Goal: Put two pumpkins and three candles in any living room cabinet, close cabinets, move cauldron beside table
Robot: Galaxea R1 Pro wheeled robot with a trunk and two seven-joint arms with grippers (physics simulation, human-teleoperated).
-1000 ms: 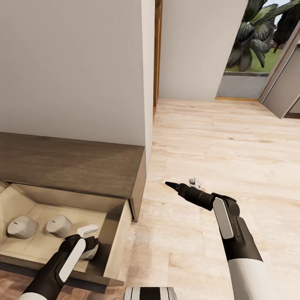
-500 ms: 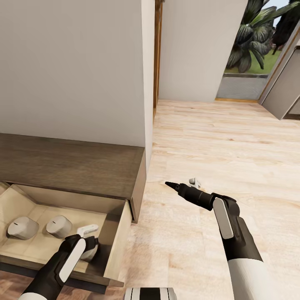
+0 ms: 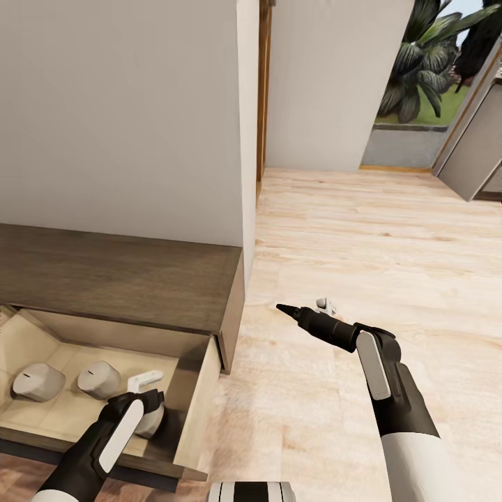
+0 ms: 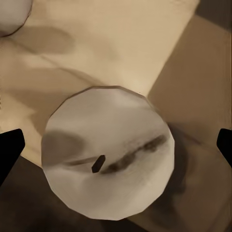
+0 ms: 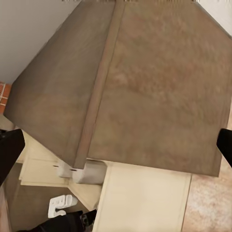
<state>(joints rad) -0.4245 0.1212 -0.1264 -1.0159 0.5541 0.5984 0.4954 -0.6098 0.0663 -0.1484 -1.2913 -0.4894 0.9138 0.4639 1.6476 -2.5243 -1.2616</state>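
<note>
- Hovering low in the open drawer (image 3: 192, 411) of the cabinet (image 3: 125, 279), the left pincer (image 3: 143, 390) hangs over a third candle (image 4: 108, 152); the left wrist view looks straight down on its round cream top and dark wick, with the black fingertips at the two edges of the picture and clear of the candle, so I judge the pincer spread apart and gripping nothing.
- That candle stands on the pale drawer floor near the drawer's right wall; in the head view it peeps out just under the left forearm.
- Two more candles lie further left in the same drawer, one (image 3: 97, 378) beside the pincer and one (image 3: 38, 382) beyond it, apart from each other.
- The right pincer (image 3: 307, 314) is held out over the wooden floor (image 3: 362, 237) to the right of the cabinet, well apart from the drawer; its fingertips sit at the far edges of the right wrist view, so it too seems spread and empty.
- The step in hand looks like the release of the last candle; all three appear to be inside.
- The next move, as I judge it, calls for lifting the left arm straight up clear of the drawer walls, then pushing the drawer front shut; a careless withdrawal could topple the candle.
- Further off stand a pale wall (image 3: 118, 111), a doorway and a leafy plant (image 3: 425, 56).
</note>
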